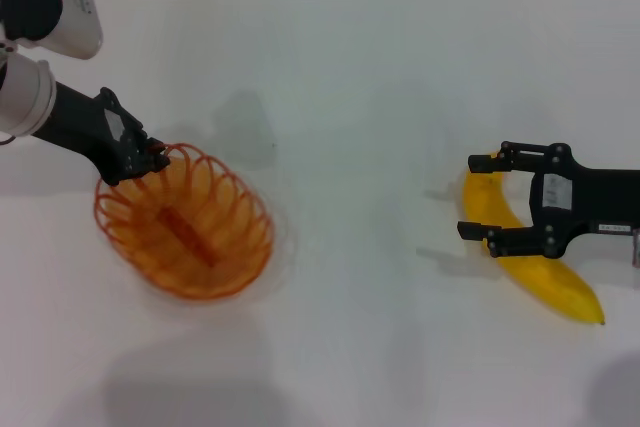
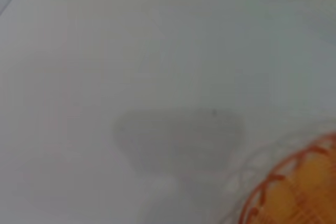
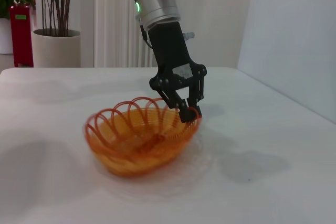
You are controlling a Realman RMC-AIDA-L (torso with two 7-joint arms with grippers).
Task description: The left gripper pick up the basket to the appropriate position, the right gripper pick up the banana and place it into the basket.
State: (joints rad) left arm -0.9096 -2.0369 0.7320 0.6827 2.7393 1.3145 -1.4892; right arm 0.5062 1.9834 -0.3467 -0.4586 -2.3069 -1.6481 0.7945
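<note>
The left gripper (image 1: 152, 155) pinches the looped rim of the orange wire basket (image 1: 190, 227) at its far-left edge. Well apart across bare white table (image 1: 370, 97), the right gripper (image 1: 485, 197) straddles the banana (image 1: 520, 262), fingers spread, not gripping.

The orange basket (image 3: 140, 139) sits on the white table (image 3: 273, 182). The left gripper (image 3: 187, 113) reaches down from above, and its fingers pinch the basket's looped rim. A big potted plant (image 3: 55, 45) stands far behind.
</note>
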